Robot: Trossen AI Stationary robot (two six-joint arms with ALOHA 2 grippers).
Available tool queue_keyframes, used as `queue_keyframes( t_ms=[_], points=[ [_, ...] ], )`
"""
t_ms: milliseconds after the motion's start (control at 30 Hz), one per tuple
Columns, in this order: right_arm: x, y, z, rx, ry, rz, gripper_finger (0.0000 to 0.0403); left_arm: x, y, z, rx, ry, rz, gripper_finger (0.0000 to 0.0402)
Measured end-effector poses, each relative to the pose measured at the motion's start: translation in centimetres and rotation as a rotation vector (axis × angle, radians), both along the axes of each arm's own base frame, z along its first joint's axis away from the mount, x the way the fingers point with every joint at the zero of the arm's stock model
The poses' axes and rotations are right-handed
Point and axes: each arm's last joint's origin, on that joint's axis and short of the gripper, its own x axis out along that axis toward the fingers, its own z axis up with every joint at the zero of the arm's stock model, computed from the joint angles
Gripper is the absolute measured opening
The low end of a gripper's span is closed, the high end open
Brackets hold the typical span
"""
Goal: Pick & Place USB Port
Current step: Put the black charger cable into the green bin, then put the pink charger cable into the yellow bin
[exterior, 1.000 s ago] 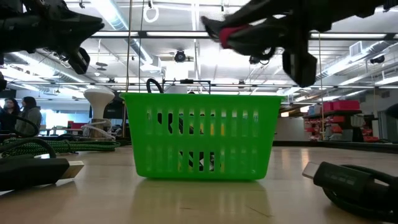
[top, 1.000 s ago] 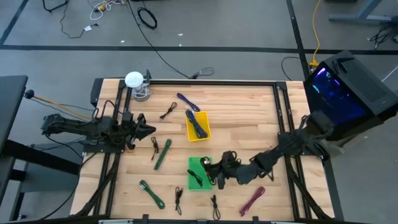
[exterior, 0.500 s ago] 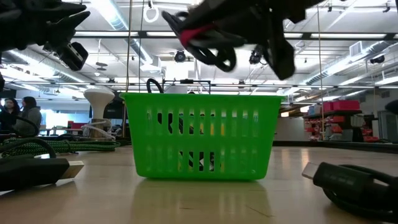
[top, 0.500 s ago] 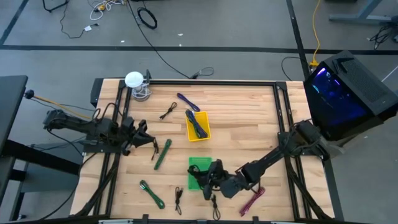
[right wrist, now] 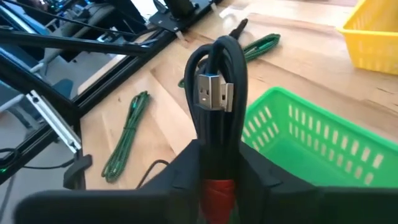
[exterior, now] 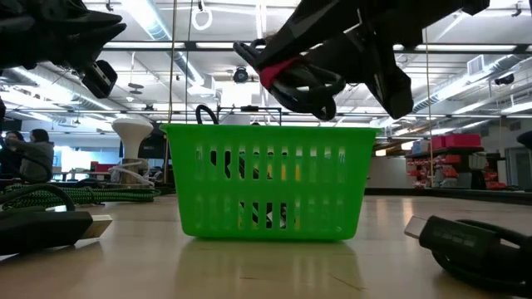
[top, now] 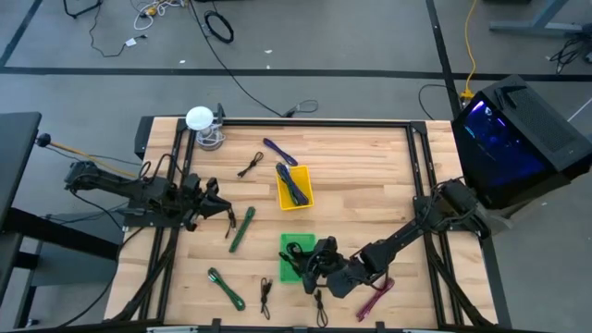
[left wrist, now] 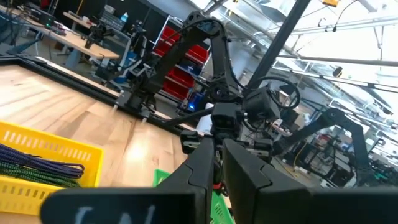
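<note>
The right gripper (top: pixel 313 262) hangs above the green basket (top: pixel 294 257), its two fingers (right wrist: pixel 261 171) starting to open around a coiled black USB cable (right wrist: pixel 217 93). The cable stands up between the fingers, its silver plug facing outward near the top of the loop, and a red band shows where the fingers are letting it go. The basket's rim lies just beyond the fingertips; from table height the cable (exterior: pixel 291 75) hangs clear above the basket (exterior: pixel 270 178), not touching it. A yellow basket (top: pixel 294 186) holding dark cables sits farther off, and green cables (right wrist: pixel 127 127) lie on the wooden table (top: pixel 370 176) beyond the fingers. The left gripper (top: pixel 222 209) waits at the table's left side, fingers nearly together, holding nothing.
</note>
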Motion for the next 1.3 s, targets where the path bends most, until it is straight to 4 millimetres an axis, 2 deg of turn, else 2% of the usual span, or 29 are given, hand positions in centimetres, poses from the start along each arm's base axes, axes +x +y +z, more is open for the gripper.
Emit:
queue_keyframes(
  t_ms=[233,567,733,867,967,1133,1300],
  points=[
    [0.0,-0.2,-0.1,0.001,0.001,-0.017,0.0134,0.0,0.0,0.0,0.000,0.000,-0.001,0.0039],
    [0.3,-0.9,0.1,-0.070,0.007,-0.042,0.0143,0.0,0.0,0.0,0.000,0.000,-0.001,0.0039],
    [0.0,-1.4,2.3,-0.130,0.020,0.045,0.0141,0.0,0.0,-0.1,0.002,0.008,-0.004,0.0039],
    [-1.8,-0.8,5.0,-0.128,0.062,0.227,0.0130,0.0,0.0,-0.1,0.003,0.009,-0.004,0.0039],
    [-3.8,-0.4,6.1,-0.075,0.155,0.316,0.0115,0.0,0.0,-0.1,0.003,0.012,-0.004,0.0039],
    [-7.4,0.3,6.5,0.135,0.370,0.364,0.0085,0.0,0.0,-0.1,0.003,0.016,-0.005,0.0039],
    [-10.0,2.2,6.0,0.316,0.523,0.415,0.0062,0.0,0.0,-0.2,0.001,0.019,-0.005,0.0039]
  ],
)
